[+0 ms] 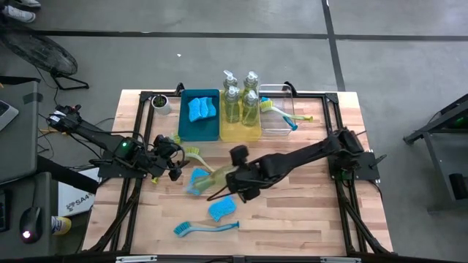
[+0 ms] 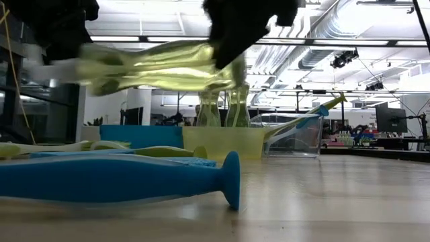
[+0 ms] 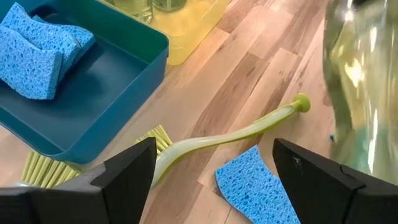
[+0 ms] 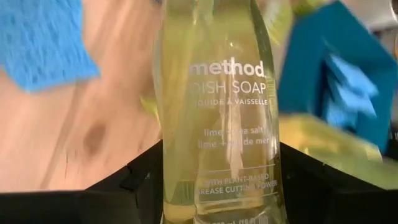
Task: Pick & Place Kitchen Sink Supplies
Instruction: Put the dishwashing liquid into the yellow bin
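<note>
Grasping a soap bottle (image 4: 217,112) lying sideways above the table (image 1: 307,212) centre, the right tool (image 1: 238,183) hangs over a blue sponge (image 1: 199,179); the left tool (image 1: 172,164) gapes released beside a yellow-green brush (image 3: 236,134).

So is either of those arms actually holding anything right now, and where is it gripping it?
Yes. The right gripper holds a soap bottle by its lower body, lifted sideways off the table. The left gripper is open and empty, above a yellow-green dish brush.
</note>
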### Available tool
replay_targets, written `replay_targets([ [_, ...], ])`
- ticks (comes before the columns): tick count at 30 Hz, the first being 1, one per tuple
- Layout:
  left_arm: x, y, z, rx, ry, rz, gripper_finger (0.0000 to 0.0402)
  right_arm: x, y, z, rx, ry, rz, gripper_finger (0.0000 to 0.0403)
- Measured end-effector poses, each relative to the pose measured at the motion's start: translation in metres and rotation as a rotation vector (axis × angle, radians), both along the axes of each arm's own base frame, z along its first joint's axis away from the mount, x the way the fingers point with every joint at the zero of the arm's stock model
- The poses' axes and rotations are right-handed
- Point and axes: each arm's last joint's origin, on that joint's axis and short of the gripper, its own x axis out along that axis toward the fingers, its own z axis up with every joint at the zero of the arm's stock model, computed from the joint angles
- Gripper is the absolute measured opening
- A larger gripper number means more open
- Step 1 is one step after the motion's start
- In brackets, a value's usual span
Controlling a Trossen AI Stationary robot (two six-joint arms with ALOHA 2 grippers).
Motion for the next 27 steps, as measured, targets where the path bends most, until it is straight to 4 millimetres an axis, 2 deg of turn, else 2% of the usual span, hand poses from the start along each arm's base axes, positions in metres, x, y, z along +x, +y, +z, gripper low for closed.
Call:
replay_targets([
  [7, 0.000, 0.000, 0.000, 0.013, -0.005, 0.011, 0.0317, -0.043, -0.014, 0.040, -0.012, 0.012, -0.178, 0.0231],
  [11, 0.000, 0.000, 0.000, 0.020, -0.007, 0.015, 0.0317, -0.074, -0.029, 0.046, 0.009, -0.051, -0.221, 0.0231],
  [15, 0.001, 0.001, 0.001, 0.036, -0.019, 0.030, 0.0317, -0.113, -0.045, 0.033, 0.095, -0.204, -0.269, 0.0231],
  [19, 0.008, -0.001, 0.002, 0.094, -0.053, 0.033, 0.0317, -0.145, -0.053, 0.012, 0.196, -0.452, -0.267, 0.0231],
  [22, 0.019, -0.006, 0.005, 0.151, -0.094, -0.012, 0.0317, -0.161, -0.057, -0.006, 0.257, -0.634, -0.231, 0.0231],
  [27, 0.046, -0.017, 0.014, 0.295, -0.216, -0.082, 0.0317, -0.175, -0.061, -0.033, 0.296, -0.891, -0.176, 0.0231],
])
